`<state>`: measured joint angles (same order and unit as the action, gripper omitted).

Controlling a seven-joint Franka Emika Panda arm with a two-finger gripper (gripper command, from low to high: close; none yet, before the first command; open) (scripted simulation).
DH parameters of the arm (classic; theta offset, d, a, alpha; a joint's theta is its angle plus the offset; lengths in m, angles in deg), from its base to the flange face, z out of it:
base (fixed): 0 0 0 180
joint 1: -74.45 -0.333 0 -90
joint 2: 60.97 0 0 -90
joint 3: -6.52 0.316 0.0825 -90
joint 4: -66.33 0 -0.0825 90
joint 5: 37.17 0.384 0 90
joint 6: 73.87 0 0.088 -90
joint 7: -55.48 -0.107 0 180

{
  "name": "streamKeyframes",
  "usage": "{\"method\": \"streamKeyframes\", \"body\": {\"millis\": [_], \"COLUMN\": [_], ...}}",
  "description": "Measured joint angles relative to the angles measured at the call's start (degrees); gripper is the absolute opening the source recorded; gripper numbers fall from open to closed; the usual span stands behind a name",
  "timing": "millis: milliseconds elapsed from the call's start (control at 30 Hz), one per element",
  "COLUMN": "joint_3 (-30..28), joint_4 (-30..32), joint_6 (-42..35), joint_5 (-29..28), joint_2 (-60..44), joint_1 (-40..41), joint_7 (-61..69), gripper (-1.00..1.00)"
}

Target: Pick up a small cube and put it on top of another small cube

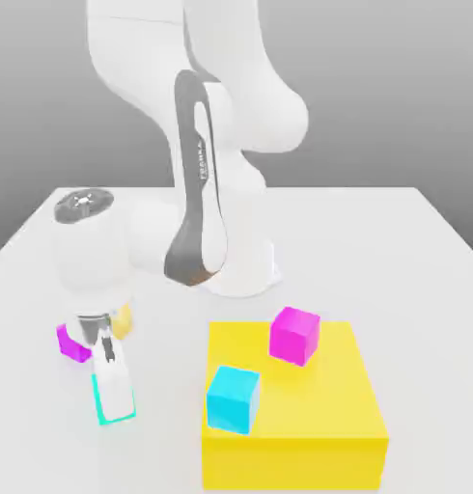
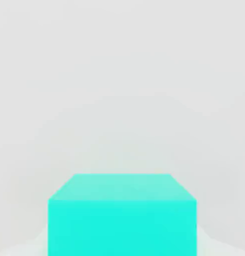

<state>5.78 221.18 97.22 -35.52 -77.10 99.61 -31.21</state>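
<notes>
The small cube (image 1: pixel 116 416) is turquoise-green and sits on the white table at the exterior view's lower left. My gripper (image 1: pixel 111 384) reaches down from above and is shut on it, with a pale finger covering most of its front face. In the hand view the small cube (image 2: pixel 122 220) looms very close, with bare table behind it. A magenta cube (image 1: pixel 70 343) rests on the table just behind and to the exterior view's left of the gripper.
A large yellow block (image 1: pixel 308 425) stands at the exterior view's lower right, carrying a magenta cube (image 1: pixel 294 336) and a sky-cyan cube (image 1: pixel 232 397). A small yellow thing (image 1: pixel 124 319) peeks out behind the hand. The arm's base (image 1: pixel 242 275) stands mid-table.
</notes>
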Motion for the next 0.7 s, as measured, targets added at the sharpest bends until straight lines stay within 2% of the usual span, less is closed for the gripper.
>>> {"method": "streamKeyframes", "body": {"millis": [167, 333, 700], "joint_3": [-0.37, 3.45, 14.77], "joint_4": [1.76, 2.98, 5.58], "joint_6": [-7.94, -16.75, -35.51], "joint_5": [-1.09, -1.23, 7.05], "joint_2": [9.68, 19.83, 41.49], "joint_1": [-0.13, -6.48, -20.49], "joint_7": [-0.80, -7.09, -18.03], "gripper": [-1.00, -1.00, -1.00]}}
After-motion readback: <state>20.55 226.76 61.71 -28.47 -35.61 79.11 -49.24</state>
